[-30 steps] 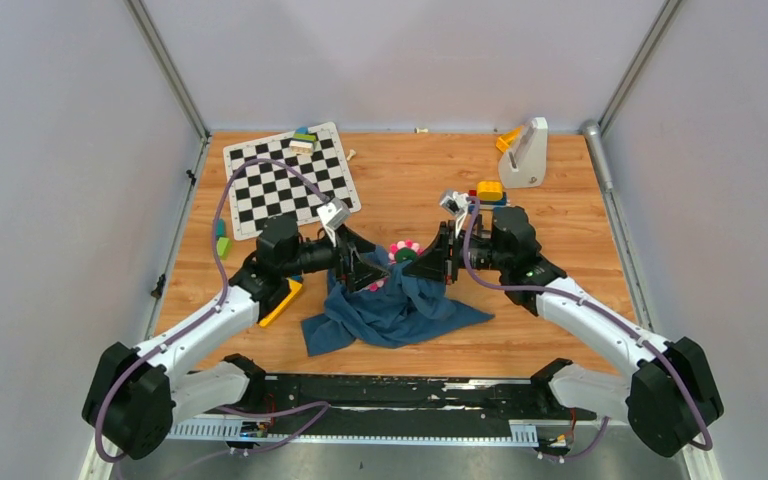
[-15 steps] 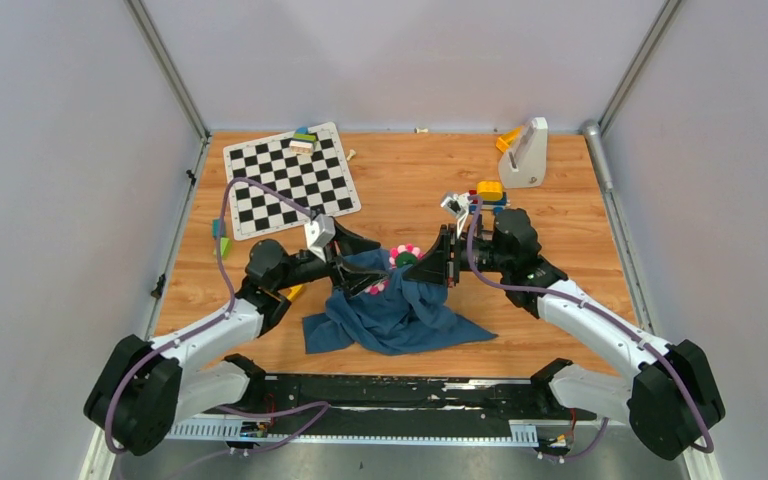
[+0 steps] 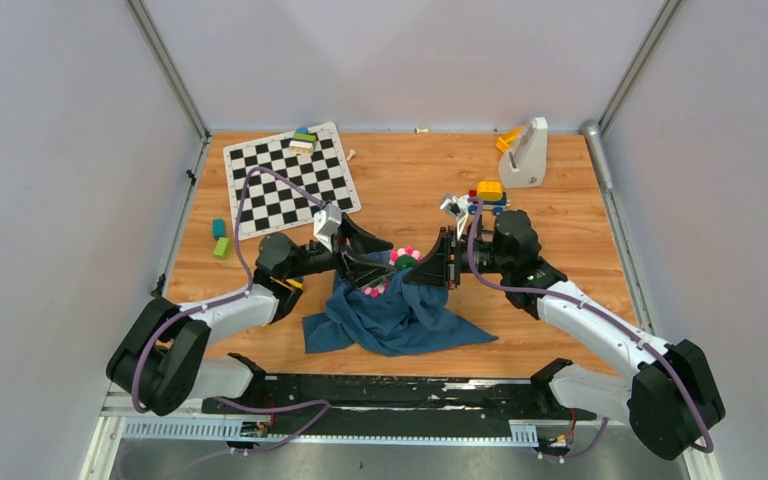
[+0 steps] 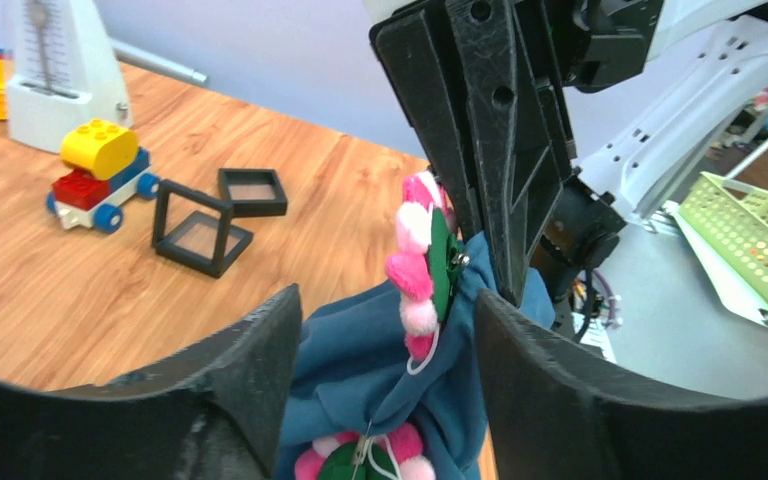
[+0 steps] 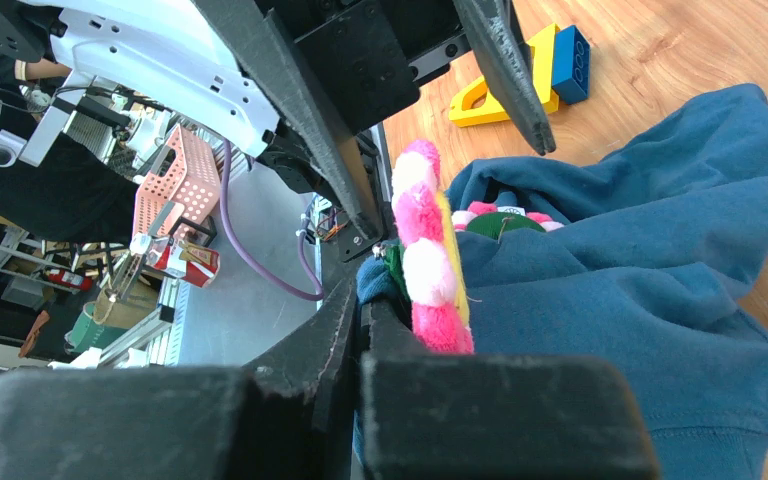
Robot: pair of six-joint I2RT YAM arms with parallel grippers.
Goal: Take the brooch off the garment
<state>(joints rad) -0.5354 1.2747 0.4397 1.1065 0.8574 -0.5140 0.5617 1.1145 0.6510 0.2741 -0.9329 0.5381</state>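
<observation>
Room: plain pale-grey walls (image 3: 410, 60) close the far side and both flanks, with aluminium posts (image 3: 165, 65) in the far corners.
Counter (image 3: 410, 190): a wood-grain board, lit evenly, with a black rail along the near edge where the arms are bolted.
Far left: a chequered mat (image 3: 290, 180) lies flat and slightly turned, with small coloured blocks (image 3: 303, 140) at its far edge; a teal block (image 3: 218, 228) and a green block (image 3: 222, 247) sit just off its near-left corner.
Far right: a white metronome (image 3: 528, 152) stands upright near the wall; a brick toy car (image 3: 488, 192) sits nearer, with two black open frames (image 4: 205, 230) beside it.
Garment (image 3: 400, 315): blue cloth, crumpled at mid-counter, one fold lifted between the two arms.
Brooch (image 4: 422, 262): on the raised fold, standing on edge, clear of the wood, attached to the cloth.
Left hand (image 4: 385, 300): jaws well apart, one finger on each side of the fold and brooch, gripping nothing.
Right hand (image 5: 360, 300): jaws closed, pinching the garment just behind the brooch.
Lower on the cloth: a second pink-and-green piece (image 5: 500, 220).
</observation>
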